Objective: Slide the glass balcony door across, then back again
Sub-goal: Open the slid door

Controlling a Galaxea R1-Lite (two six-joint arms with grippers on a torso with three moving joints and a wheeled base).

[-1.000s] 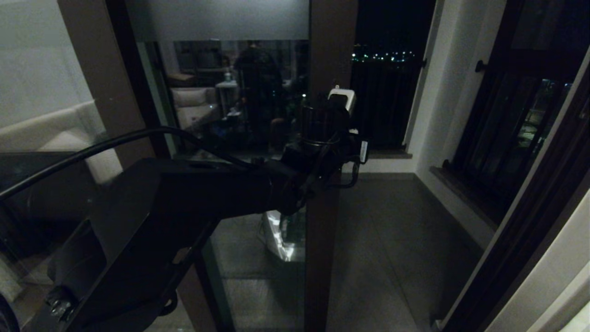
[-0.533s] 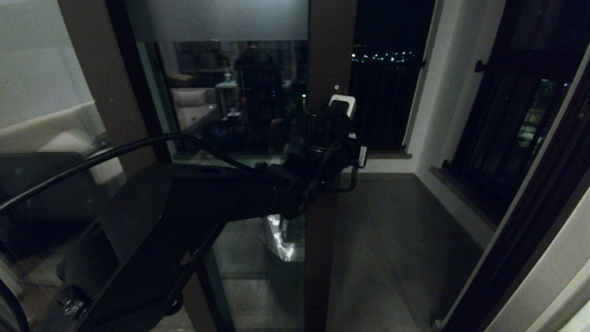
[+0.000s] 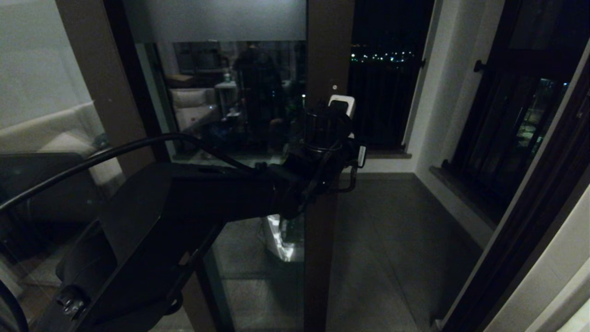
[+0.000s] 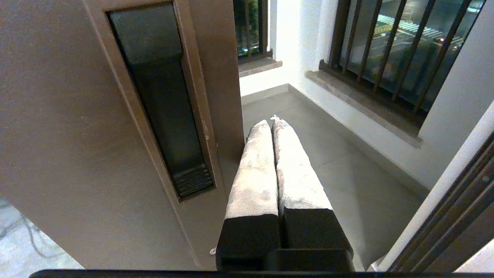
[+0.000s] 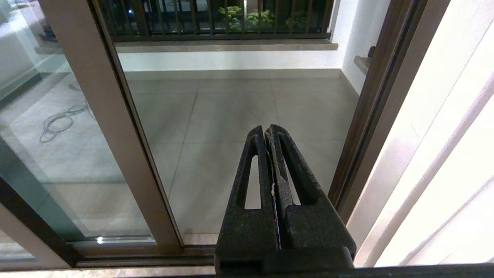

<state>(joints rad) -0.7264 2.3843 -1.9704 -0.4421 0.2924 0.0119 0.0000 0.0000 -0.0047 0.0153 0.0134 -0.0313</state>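
One glass door (image 3: 258, 138) stands partly slid across, its brown edge post just beside my left gripper (image 4: 272, 125), whose two fingers (image 4: 254, 173) are pressed together around nothing. My right gripper (image 5: 269, 133) hangs low, fingers together too. No writing is readable.

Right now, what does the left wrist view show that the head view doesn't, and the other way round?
Only the left wrist view shows the narrow recessed handle slot in the stile of the tall dark-brown-framed glass balcony door, and the left hand with fingers pressed together, just off the stile's edge. Only the head view shows the door's frosted top band and the black left arm reaching to the stile. Both show the grey tiled balcony floor and the barred side window.
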